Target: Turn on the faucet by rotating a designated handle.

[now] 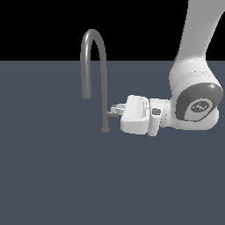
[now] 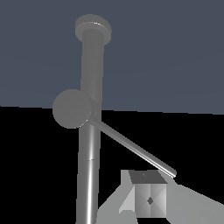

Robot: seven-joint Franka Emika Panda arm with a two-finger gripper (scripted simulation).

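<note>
Looking at your exterior view, you've got the faucet left of frame centre, thin stem rising from a small round base on the dark table, arched spout curling over and down toward the exterior view's left. Your white arm comes in from the upper right and lies roughly level, claw pointing at the stem low down, just above the base. Handle shows there as a short grey stub off the stem, right at your fingertips; touching or just beside, can't tell from this angle.

Wrist view: you see the stem running up the frame, a round stub end at mid-left, and the handle's thin rod slanting from it to the lower right. One finger pad sits at the bottom centre, close under the rod's tip, no gap visible between them. Second finger isn't clearly shown, so you can't tell how wide the claw stands. Nothing visibly clamped.
</note>
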